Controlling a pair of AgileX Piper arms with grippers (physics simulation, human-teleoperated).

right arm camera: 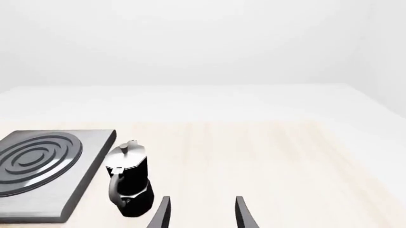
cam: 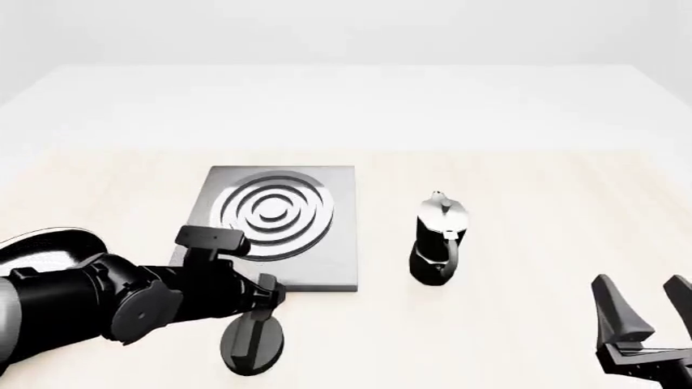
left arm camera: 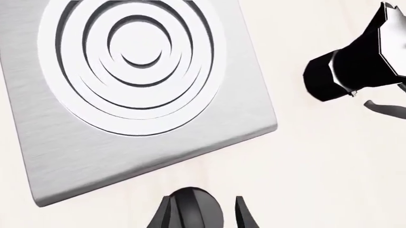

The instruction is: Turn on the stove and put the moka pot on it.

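Black knob (cam: 253, 340) sits between my left end effector (cam: 255, 324) fingers, near the stove (cam: 324, 259). Coffee pot (cam: 438, 239) stands upright beside the stove on the tabletop (cam: 519, 186). Right end effector (cam: 640, 312) wide, empty.

From my station, all I have besides the job itself is a black-rimmed frying pan at the left edge, the pale wood-grain table (cam: 519, 324), its light planks running across the near half, and beyond it a plain whitish surface and backdrop (right arm camera: 203, 42).
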